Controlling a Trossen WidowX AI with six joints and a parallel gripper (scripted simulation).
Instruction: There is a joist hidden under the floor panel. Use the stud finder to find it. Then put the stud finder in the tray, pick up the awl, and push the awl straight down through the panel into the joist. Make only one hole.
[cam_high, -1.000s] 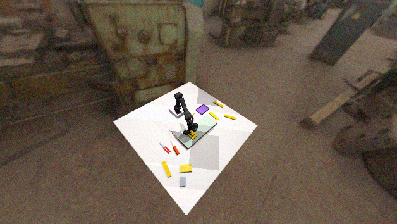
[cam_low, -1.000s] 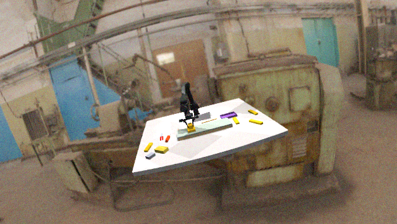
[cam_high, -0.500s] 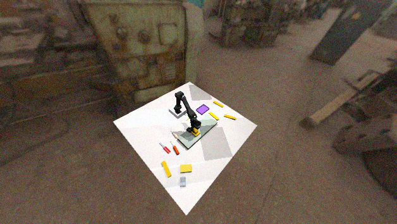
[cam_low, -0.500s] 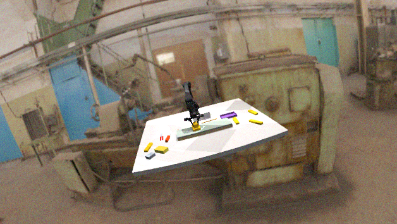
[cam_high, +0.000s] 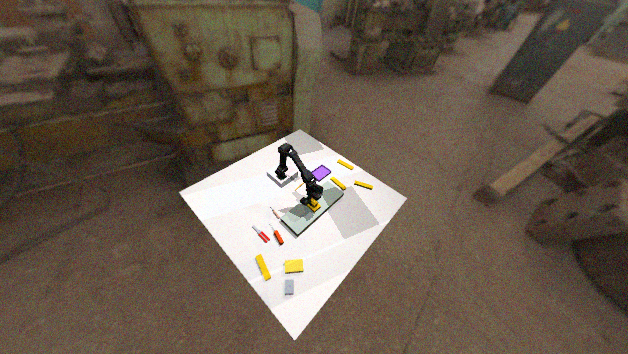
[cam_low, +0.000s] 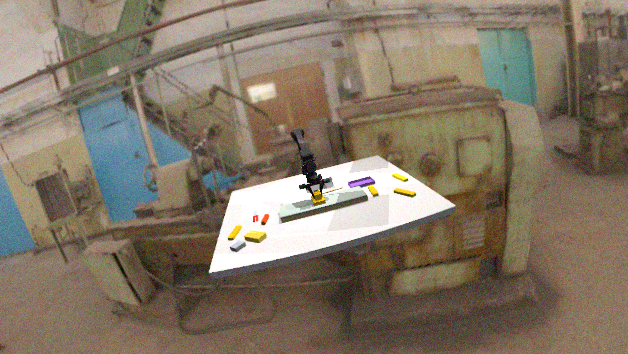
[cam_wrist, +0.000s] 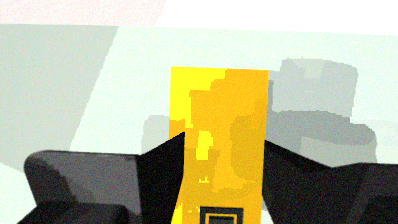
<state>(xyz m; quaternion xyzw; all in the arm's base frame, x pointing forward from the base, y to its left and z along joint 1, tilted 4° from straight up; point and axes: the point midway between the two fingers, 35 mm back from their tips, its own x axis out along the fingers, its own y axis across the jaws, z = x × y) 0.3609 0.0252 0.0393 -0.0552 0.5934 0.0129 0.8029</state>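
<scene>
My gripper (cam_high: 313, 199) (cam_low: 316, 192) (cam_wrist: 217, 139) is shut on the yellow stud finder (cam_high: 314, 206) (cam_low: 318, 199) (cam_wrist: 227, 107), which is upright at about the middle of the pale green floor panel (cam_high: 298, 225) (cam_low: 350, 197) (cam_wrist: 140, 50). Its base is on or very close to the panel; a small gap cannot be told. The purple tray (cam_high: 321, 173) (cam_low: 361, 183) is empty, behind the panel. A thin tool with a tan handle (cam_high: 276, 214), perhaps the awl, lies by the panel's left end. The joist is hidden. No hole is visible.
An orange-handled tool (cam_high: 278, 237) (cam_low: 265, 219) and red-handled pliers (cam_high: 263, 236) (cam_low: 255, 218) lie left of the panel. Yellow blocks (cam_high: 294, 266) (cam_low: 255, 236) (cam_high: 363, 185) (cam_low: 404, 192) and a grey block (cam_high: 289, 287) (cam_low: 238, 246) lie around. A thin orange stick (cam_low: 332, 190) lies behind the panel.
</scene>
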